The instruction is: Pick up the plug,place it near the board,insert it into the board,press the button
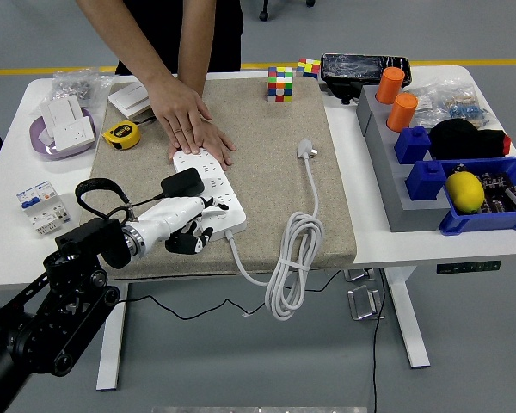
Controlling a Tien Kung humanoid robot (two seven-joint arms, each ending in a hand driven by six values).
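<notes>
A white power strip point(208, 184) lies on the tan mat point(267, 181), its cable point(292, 258) coiled over the mat's front edge and ending in a white plug point(306, 151). A black plug point(182, 184) sits on the strip's near half. My left hand point(187, 225) is at the strip's near end, just below the black plug. Its white fingers point(198, 206) reach over the strip, the dark ones hang loosely at the mat's edge, and it holds nothing. A person's hand point(189, 120) presses flat on the strip's far end.
A yellow tape measure point(120, 133), a purple dish with a socket point(64, 127) and a breaker point(41, 206) lie at the left. Rubik's cubes point(280, 83) stand at the mat's back. Grey and blue bins point(486, 211) with orange cups point(402, 110) fill the right.
</notes>
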